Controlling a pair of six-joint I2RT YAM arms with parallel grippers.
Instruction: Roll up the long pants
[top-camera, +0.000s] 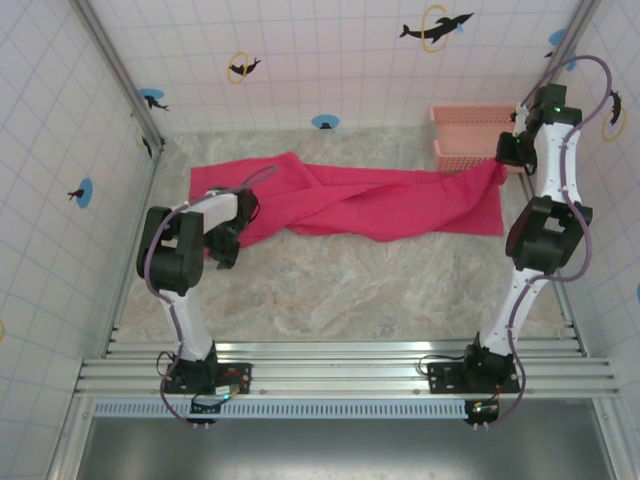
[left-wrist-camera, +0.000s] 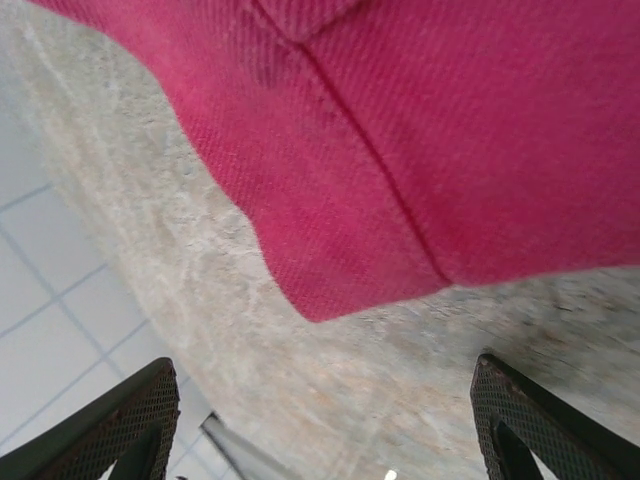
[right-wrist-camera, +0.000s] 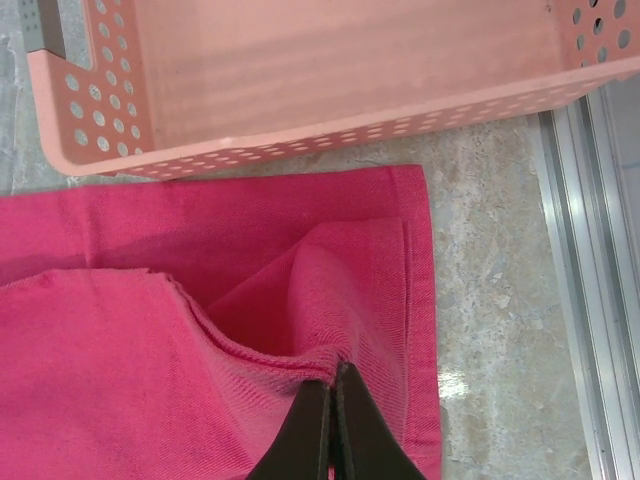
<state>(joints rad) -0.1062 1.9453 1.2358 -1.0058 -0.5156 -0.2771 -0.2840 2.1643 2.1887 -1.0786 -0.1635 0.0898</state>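
Observation:
The long pants (top-camera: 372, 203), bright pink-red, lie stretched left to right across the back of the marble table. My right gripper (right-wrist-camera: 333, 376) is shut on a raised fold of the long pants (right-wrist-camera: 200, 300) near their right end, lifting the cloth off the table, close to the basket. My left gripper (left-wrist-camera: 320, 400) stands open just above the table, its two mesh-padded fingers (left-wrist-camera: 120, 420) wide apart, with a hemmed corner of the pants (left-wrist-camera: 400, 150) a little ahead of them and nothing between them. From above, the left gripper (top-camera: 232, 236) sits at the pants' left end.
A salmon-pink lattice basket (top-camera: 470, 135) stands at the back right, right behind the pants' right end; its perforated wall (right-wrist-camera: 300, 140) shows in the right wrist view. A metal rail (right-wrist-camera: 580, 280) runs along the table's right edge. Tiled walls enclose the table.

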